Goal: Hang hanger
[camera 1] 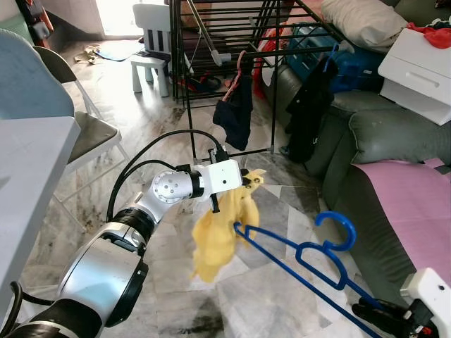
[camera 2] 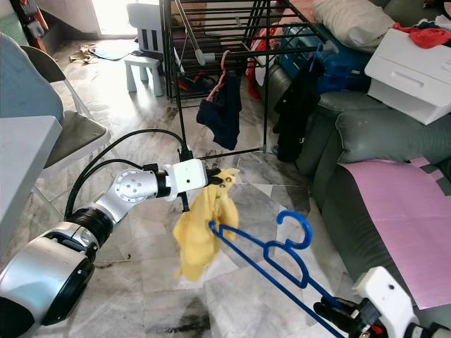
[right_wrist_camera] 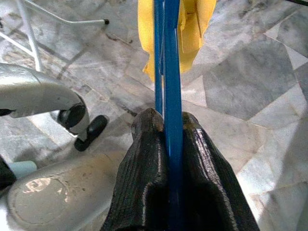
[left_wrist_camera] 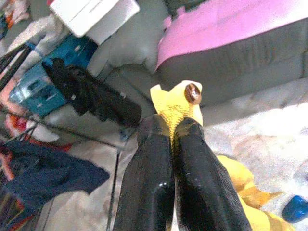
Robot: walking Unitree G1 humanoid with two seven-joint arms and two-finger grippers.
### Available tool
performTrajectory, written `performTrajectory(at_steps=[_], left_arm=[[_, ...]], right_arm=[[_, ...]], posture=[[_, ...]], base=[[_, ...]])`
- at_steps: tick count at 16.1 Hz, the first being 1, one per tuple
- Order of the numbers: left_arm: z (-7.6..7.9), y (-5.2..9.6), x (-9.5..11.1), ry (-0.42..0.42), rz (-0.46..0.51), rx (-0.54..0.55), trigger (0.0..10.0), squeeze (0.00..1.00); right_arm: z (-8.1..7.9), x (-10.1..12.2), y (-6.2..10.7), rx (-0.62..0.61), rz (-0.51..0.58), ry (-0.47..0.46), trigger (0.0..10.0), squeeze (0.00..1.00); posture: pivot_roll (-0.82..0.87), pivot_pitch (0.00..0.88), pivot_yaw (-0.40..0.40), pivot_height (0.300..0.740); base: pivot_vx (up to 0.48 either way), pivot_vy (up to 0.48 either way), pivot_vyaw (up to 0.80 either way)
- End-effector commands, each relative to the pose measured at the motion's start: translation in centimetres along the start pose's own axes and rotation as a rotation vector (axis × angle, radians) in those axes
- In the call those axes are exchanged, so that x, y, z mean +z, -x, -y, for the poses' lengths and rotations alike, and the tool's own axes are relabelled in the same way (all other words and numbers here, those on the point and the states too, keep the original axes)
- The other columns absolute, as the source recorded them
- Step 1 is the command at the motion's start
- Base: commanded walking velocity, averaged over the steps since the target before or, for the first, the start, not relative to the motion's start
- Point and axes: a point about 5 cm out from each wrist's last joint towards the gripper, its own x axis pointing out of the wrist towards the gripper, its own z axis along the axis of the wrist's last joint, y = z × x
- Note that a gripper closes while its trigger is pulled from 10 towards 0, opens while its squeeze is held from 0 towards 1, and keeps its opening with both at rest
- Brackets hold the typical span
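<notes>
A yellow garment (camera 1: 215,236) dangles over the marble floor, pinched at its top edge by my left gripper (camera 1: 251,180), which is shut on it; the cloth and a small round button show between the fingers (left_wrist_camera: 163,159). A blue plastic hanger (camera 1: 310,257) slants across the lower right, its hook (camera 1: 337,229) pointing up and its far end poking into the yellow cloth. My right gripper (camera 2: 331,310) is shut on the hanger's lower end, with the blue bars clamped between the black fingers (right_wrist_camera: 144,173).
A black drying rack (camera 1: 225,42) with dark clothes hanging on it stands ahead. A grey sofa (camera 1: 380,141) with a pink cover and a white box runs along the right. A white table edge (camera 1: 28,176), a folding chair and a small white chair stand on the left.
</notes>
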Motion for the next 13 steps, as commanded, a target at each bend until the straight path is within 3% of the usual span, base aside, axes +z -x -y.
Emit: performTrajectory(at_steps=[1, 5, 13], left_arm=[[-1.4, 0.0, 1.4, -0.044, 0.064, 0.018, 10.0, 0.0], [-1.7, 1.0, 0.3, -0.067, -0.002, 0.045, 10.0, 0.0], [-1.2, 1.1, 0.4, -0.095, 0.026, -0.004, 10.0, 0.0]], right_arm=[[0.1, -0.1, 0.0, -0.009, -0.006, 0.006, 10.0, 0.0], [0.2, -0.4, 0.6, -0.03, -0.015, -0.001, 10.0, 0.0], [0.9, -0.4, 1.2, -0.079, -0.018, 0.02, 10.0, 0.0]], posture=[[-0.08, 0.0, -0.03, 0.74], [-0.08, 0.0, -0.03, 0.74], [-0.09, 0.0, -0.022, 0.74]], base=[[0.0, 0.0, 0.0], [0.0, 0.0, 0.0], [0.0, 0.0, 0.0]])
